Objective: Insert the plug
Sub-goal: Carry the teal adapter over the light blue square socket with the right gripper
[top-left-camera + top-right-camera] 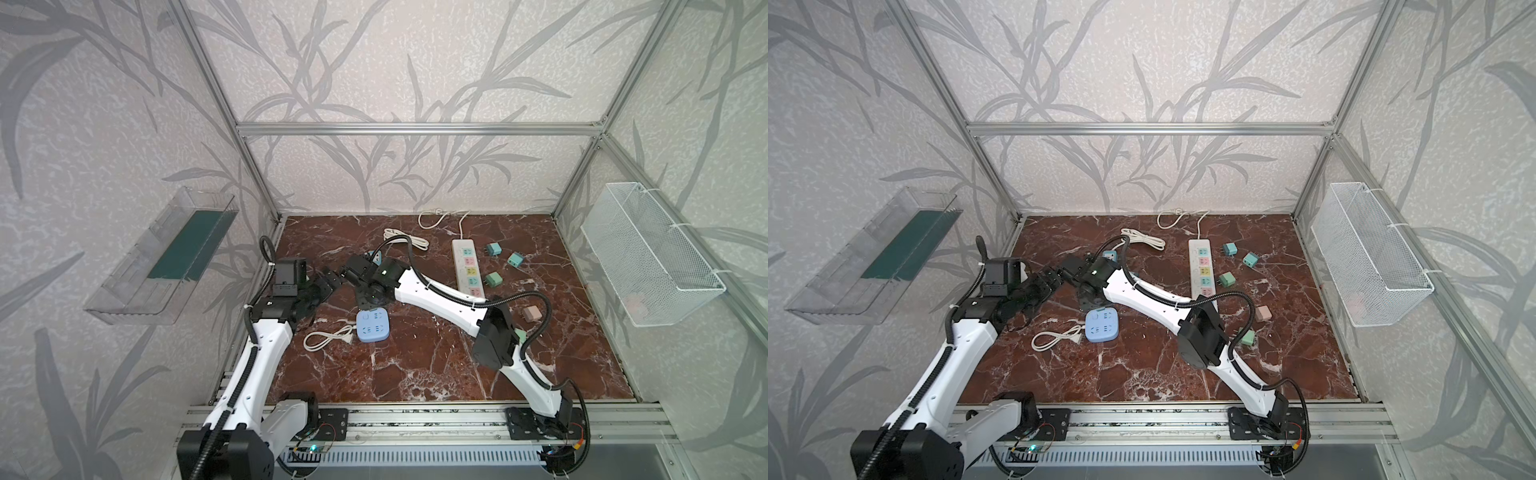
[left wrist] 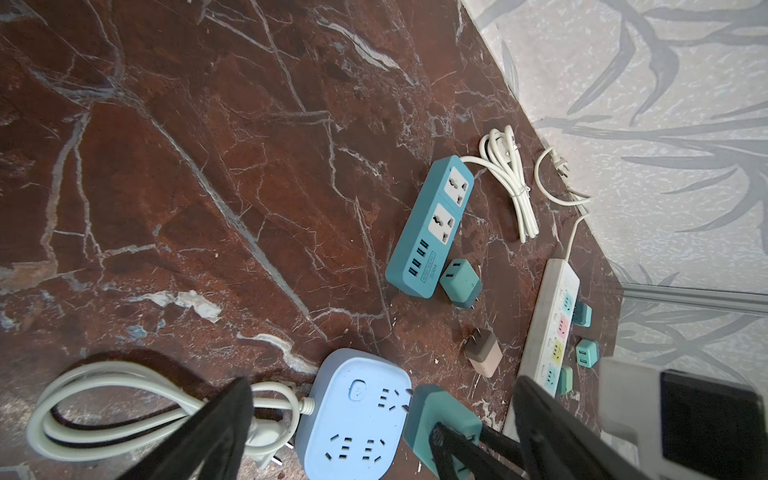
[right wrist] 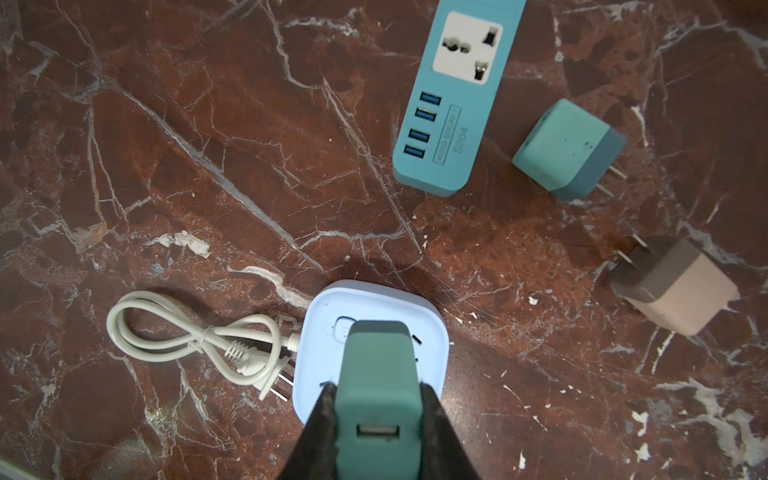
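Plug is clamped in the right gripper, long axis tipped prongs-first at the blue socket block right underneath, so that arm's nearer, left gripper just hangs wide open nearby.

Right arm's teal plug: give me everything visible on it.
The teal plug is a small rounded block of matte-looking plastic, lighter body, darker teal front end, USB port in its rear face. The right claw pinches its two sides. It is held prongs-first over the light blue socket block; the left wrist view shows its prongs still clear of the slots, so it is not seated.
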Motion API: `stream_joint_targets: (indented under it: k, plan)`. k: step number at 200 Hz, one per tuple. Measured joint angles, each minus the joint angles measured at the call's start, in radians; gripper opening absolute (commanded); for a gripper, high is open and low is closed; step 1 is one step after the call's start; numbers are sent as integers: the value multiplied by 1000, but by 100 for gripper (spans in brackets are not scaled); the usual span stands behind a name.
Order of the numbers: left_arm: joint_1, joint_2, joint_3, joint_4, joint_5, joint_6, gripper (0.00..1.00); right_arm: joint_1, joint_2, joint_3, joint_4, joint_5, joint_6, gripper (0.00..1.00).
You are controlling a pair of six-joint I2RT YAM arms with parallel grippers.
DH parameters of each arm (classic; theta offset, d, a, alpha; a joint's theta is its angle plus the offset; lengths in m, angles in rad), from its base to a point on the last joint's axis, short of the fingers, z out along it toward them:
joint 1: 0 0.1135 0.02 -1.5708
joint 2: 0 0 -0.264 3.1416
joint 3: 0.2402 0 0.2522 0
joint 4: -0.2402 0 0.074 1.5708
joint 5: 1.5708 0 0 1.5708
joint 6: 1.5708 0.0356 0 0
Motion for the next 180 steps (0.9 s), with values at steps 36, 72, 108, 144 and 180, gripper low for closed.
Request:
stream_joint_targets:
  k: [36, 72, 108, 144, 180]
  plan:
    - [6, 0, 0, 1, 7, 0, 96, -1, 28, 0, -19, 1, 5, 0]
    - [7, 0, 0, 9, 12, -1, 96, -4, 48, -4, -34, -15, 14, 0]
    - [19, 0, -6, 19, 24, -3, 95, -4, 48, -23, -32, -19, 23, 0]
    - [23, 0, -13, 22, 34, -7, 94, -4, 47, -37, -16, -23, 27, 0]
    - [24, -1, -13, 23, 34, -8, 94, -4, 47, -37, -14, -24, 34, 0]
